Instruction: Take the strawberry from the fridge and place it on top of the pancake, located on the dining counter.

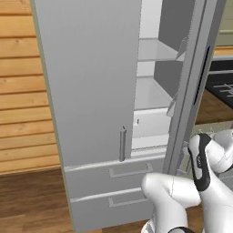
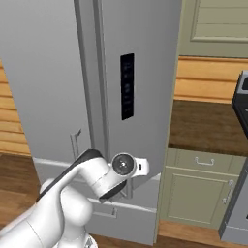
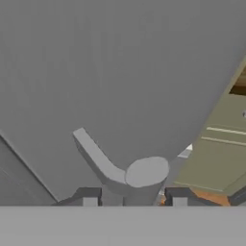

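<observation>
Wood-plank wall filling the left of the left base view, fridge [image 1: 91, 91] standing centre frame with one door swung ajar – pale shelves showing at upper centre. In the hand view, jaws [image 3: 134, 198] straddling the bar handle [image 3: 120, 168] at lower centre, fingertips [image 3: 90, 197] either side – merely bracketing, not gripping. Green-grey cabinet [image 2: 203, 193] sitting lower right of the right base view.

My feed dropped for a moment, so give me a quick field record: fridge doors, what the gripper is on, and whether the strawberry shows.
fridge: left door shut, right door swung partly open
shelves: pale, look bare
gripper: fingers either side of the right door's handle
grip: looks open around handle
strawberry: not spotted
</observation>
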